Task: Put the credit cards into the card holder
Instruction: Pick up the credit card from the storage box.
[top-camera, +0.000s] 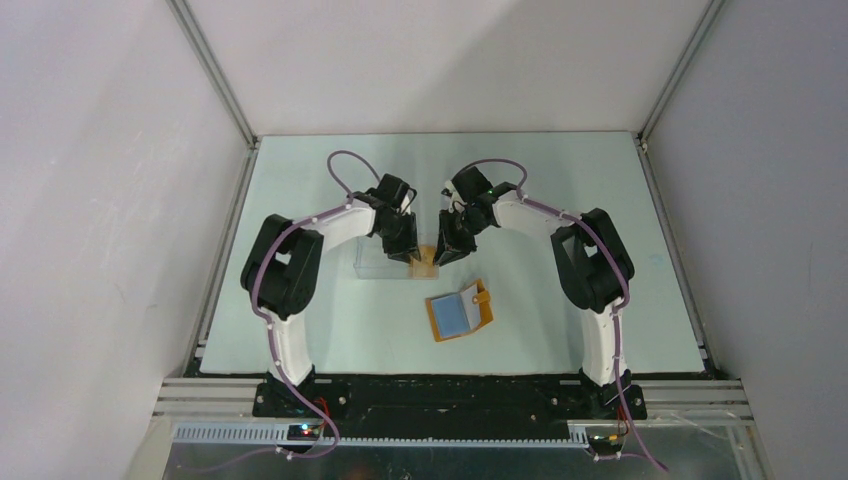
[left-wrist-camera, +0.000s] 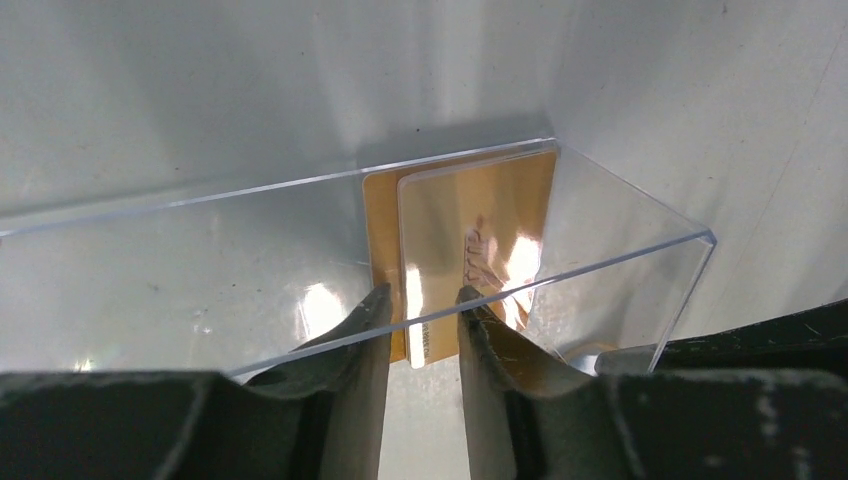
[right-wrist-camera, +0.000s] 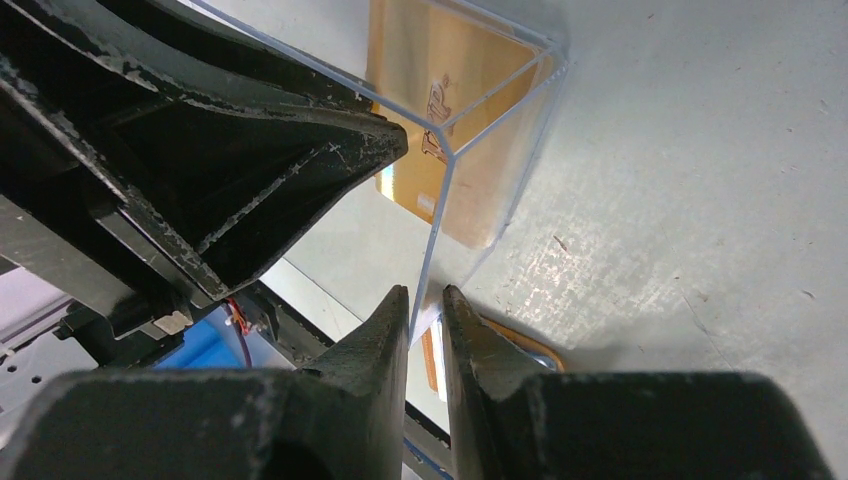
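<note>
Both arms are in over the clear plastic case (top-camera: 378, 265), one at each side of its right-hand end. The left gripper (left-wrist-camera: 422, 300) is low against the case's long near wall with its jaws partly apart and a clear gap between the fingertips. In that gap the bottom corner of the front card shows. Nothing is clamped that I can see, and the fingers sit to either side of that corner, not across a card's faces.

The credit cards (left-wrist-camera: 470, 230) are two tan-orange rectangles, one overlapping the other. They stand at that same end of the case, up by its far wall, and the front one carries a pale mark. Through all that glare I can't tell whether they're fully inside the walls.

The right gripper (right-wrist-camera: 420, 295) comes at the case's end corner, its jaws nearly together. The upright edge of the clear wall runs straight down between them, so it looks pinched onto the case.

The card holder (top-camera: 460, 312) lies open on the table (top-camera: 560, 200), apart from the case and on the side toward the arm bases. A blue panel faces up and the small tab clasp sticks out on the edge away from the case.
</note>
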